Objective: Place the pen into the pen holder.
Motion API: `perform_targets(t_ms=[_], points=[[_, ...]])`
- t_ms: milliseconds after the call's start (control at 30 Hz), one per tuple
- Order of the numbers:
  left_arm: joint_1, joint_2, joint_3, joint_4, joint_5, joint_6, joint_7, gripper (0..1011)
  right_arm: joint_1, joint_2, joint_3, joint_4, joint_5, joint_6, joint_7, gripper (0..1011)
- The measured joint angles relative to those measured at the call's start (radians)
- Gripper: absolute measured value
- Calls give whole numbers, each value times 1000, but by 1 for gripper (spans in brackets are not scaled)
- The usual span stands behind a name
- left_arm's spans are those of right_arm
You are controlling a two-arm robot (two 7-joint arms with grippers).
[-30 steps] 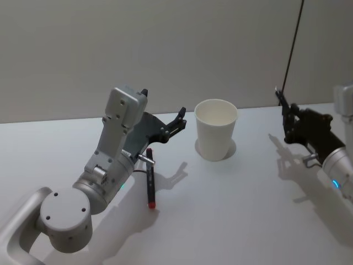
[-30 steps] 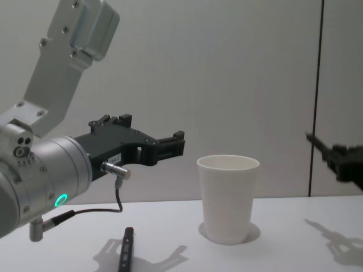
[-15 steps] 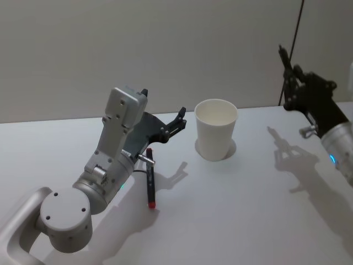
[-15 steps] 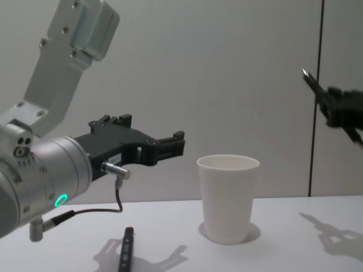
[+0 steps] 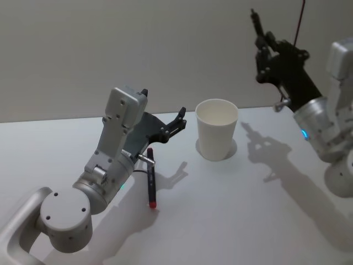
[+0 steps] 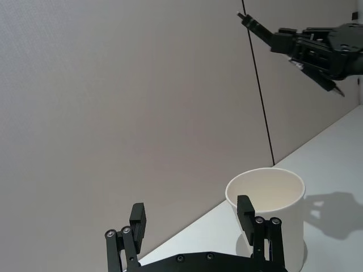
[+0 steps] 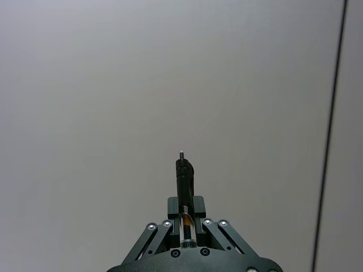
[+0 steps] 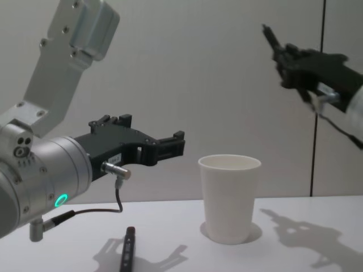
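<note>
Jaws of the right gripper (image 5: 265, 45) are clamped on a slim black pen (image 7: 183, 177), which stands out beyond the fingers with its tip aimed up and away. The left gripper (image 6: 191, 214) has its jaws wide apart and grips nothing; it hangs just left of the plain white tapered paper cup (image 5: 216, 130). The cup stands upright on the white table (image 5: 237, 215). A second pen, black with a red end (image 5: 150, 180), lies flat on the table below the left arm.

Step in hand, as judged: carrying the held pen to the cup. The right gripper sits high, above and to the right of the rim, well apart from it. The next move calls for bringing the pen over the mouth, tipping it toward vertical, lowering and releasing. A tilted entry could catch the rim and topple the light cup.

Against the picture a second earlier: the right gripper has risen from low over the table's right side and come inward toward the cup. Left arm, cup and lying pen are unmoved
</note>
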Motion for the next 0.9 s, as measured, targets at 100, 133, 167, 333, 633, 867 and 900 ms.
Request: perform_targets(t_ms=[100, 133, 167, 333, 633, 867, 900], points=[[0, 0, 0, 0, 0, 0, 0, 1001, 23, -17, -9, 33, -2, -25, 15, 135], [0, 0, 0, 0, 0, 0, 0, 1001, 28, -21, -11, 41, -3, -32, 19, 135], [0, 0, 0, 0, 0, 0, 0, 1001, 32, -24, -13, 48, -4, -37, 22, 135], [0, 0, 0, 0, 0, 0, 0, 1001, 58, -45, -26, 93, -12, -67, 40, 135], [0, 0, 0, 0, 0, 0, 0, 1001, 85, -70, -44, 164, -29, -113, 58, 135], [0, 0, 0, 0, 0, 0, 0, 1001, 106, -90, -58, 224, -40, -152, 68, 135], [0, 0, 0, 0, 0, 0, 0, 1001, 111, -95, -60, 239, -42, -159, 70, 135]])
